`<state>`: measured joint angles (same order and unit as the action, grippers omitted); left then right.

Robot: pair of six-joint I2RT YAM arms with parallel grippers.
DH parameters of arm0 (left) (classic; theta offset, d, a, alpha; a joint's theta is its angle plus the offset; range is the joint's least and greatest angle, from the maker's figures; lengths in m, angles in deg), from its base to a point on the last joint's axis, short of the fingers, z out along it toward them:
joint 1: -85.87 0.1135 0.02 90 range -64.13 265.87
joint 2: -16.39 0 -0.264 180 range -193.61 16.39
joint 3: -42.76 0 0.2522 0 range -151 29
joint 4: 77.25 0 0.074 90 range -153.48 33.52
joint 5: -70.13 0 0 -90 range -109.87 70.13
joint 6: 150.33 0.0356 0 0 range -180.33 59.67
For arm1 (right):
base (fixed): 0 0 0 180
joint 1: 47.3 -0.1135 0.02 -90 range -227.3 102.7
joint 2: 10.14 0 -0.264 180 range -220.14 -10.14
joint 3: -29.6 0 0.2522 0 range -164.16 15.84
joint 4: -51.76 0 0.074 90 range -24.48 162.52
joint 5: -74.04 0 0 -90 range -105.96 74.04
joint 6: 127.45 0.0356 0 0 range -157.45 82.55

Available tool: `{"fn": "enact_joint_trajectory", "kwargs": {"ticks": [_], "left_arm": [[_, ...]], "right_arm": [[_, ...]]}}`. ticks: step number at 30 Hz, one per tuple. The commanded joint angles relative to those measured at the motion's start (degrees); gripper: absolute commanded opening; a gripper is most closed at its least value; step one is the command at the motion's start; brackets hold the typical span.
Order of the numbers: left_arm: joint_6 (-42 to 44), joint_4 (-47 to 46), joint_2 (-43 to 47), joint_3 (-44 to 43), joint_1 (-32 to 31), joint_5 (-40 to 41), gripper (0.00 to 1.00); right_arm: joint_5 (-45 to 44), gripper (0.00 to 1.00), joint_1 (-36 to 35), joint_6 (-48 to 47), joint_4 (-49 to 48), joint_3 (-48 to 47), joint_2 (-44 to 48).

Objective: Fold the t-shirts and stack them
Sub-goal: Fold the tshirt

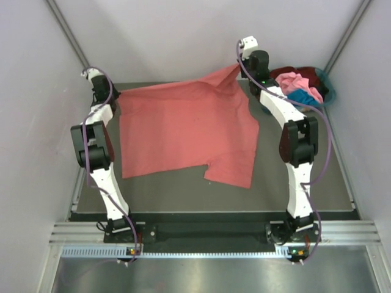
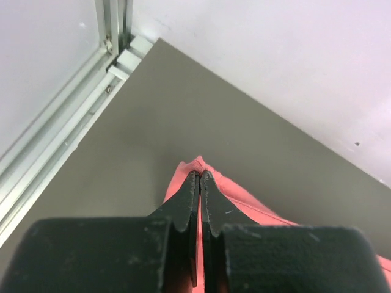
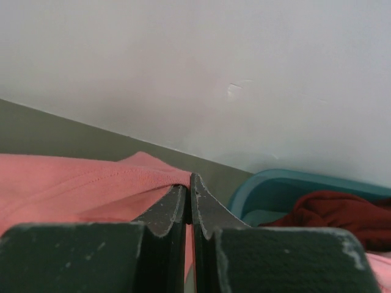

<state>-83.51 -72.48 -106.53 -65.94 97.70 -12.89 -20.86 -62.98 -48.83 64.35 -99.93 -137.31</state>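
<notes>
far back, left gripper [image 2: 200, 178] and right gripper [image 3: 189, 181], outstretched, pinch t-shirt [image 1: 183, 131].

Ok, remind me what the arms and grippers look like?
The left arm and right arm have white link shells with black joints, each trailed by a purple cable. The left gripper and right gripper have matte black fingers, tapering to narrow tips, with notched inner edges.

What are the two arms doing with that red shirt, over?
Left gripper shut on salmon-red t-shirt, far corner. Right gripper shut on opposite far corner, raised. Teal basket with other shirts off to the right, not blocking.
</notes>
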Motion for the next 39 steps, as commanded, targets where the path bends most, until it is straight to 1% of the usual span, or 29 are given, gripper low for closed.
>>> {"fn": "enact_joint_trajectory", "kwargs": {"ticks": [1, 4, 11, 12, 15, 19, 21, 25, 26, 31, 35, 39], "left_arm": [[-1.2, -2.9, 0.1, -2.0, 1.2, -4.6, 0.0], [0.6, -1.4, 1.9, -1.6, 1.1, -4.7, 0.0], [6.1, 10.5, 5.1, -4.5, 1.2, -3.6, 0.0], [6.1, 12.3, 5.8, -4.1, 1.2, -4.1, 0.0], [5.6, 14.0, 8.0, -2.5, 1.0, -5.3, 0.0], [4.9, 15.8, 11.5, 1.7, 0.6, -5.3, 0.0], [4.5, 17.9, 12.9, 1.8, 0.4, -5.2, 0.0], [5.1, 22.9, 14.3, 2.2, -1.1, -1.5, 0.0], [4.8, 24.2, 14.6, 2.7, -1.2, -1.6, 0.0], [3.3, 26.1, 17.9, 6.7, -1.5, -0.5, 0.0], [4.6, 29.2, 18.7, 7.7, -2.4, 6.4, 0.0], [3.2, 30.0, 17.1, 10.6, -2.4, 6.2, 0.0]], "right_arm": [[3.2, 0.0, 1.4, 0.3, -7.4, 2.4, 3.0], [3.4, 0.0, 1.7, -1.0, -5.5, 2.5, 3.3], [4.7, 0.0, 2.8, -2.3, -1.1, 4.7, 6.2], [4.7, 0.0, 2.9, -2.9, -0.7, 4.9, 7.2], [4.7, 0.0, 2.9, -3.3, 1.0, 6.8, 9.0], [4.3, 0.0, 2.7, -4.0, 3.8, 11.1, 12.1], [3.8, 0.0, 2.7, -4.3, 4.2, 13.9, 14.0], [3.4, 0.0, 2.6, -3.8, 5.0, 17.9, 16.2], [3.4, 0.0, 2.5, -3.7, 5.2, 18.6, 16.8], [1.9, 0.0, 2.1, -3.7, 5.5, 23.4, 19.0], [1.7, 0.0, 2.1, -3.3, 6.0, 26.6, 20.8], [0.9, 0.0, 1.6, -2.2, 7.7, 29.2, 20.6]]}}
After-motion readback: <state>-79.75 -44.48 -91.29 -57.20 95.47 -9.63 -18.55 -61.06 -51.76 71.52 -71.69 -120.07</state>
